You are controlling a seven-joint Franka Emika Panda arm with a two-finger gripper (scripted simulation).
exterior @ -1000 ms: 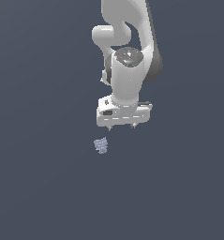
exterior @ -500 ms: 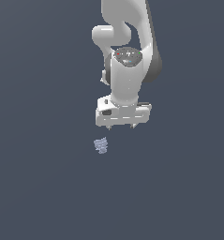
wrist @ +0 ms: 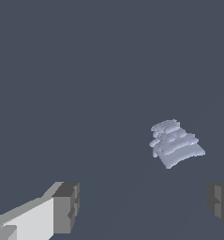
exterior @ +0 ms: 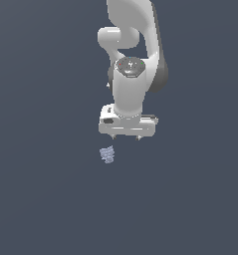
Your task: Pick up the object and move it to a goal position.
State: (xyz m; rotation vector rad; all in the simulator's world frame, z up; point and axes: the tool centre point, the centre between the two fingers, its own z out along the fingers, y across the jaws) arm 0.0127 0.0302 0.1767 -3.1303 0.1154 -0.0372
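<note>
Arm: a white Panda arm (exterior: pixel 133 55) enters from the top centre of the exterior view and ends in a broad white wrist block just above the middle of the frame.
Tool: the tool (exterior: pixel 125 137) points down from that block; in the exterior view only two short dark finger stubs show under its lower edge, one beside the other with a gap between. In the wrist view the tool (wrist: pixel 144 206) shows as two grey fingertips (wrist: pixel 66 206) set far apart, one at the lower left of the frame and one cut by the lower right edge. The jaws stand apart with nothing between them.
Object: the object (exterior: pixel 107 154) is a small pale blue-grey lump with stacked ridges and a jagged outline. In the exterior view it lies just left of centre, a little below the tool and offset toward the exterior view's left of it, not touching it. In the wrist view the object (wrist: pixel 175 142) sits right of centre in the frame, clear of both fingertips, and reads as a stack of layered ridges widening toward one end.
Surface: the surface (exterior: pixel 46 199) is a plain, even dark slate-grey field filling both frames; the object rests on it.
Contact: tool and object are apart.
Writing and labels: no legible text, brand or label on the arm, tool or object; a few tiny coloured dots show on the round joint cap (exterior: pixel 130 65), too small to read.
</note>
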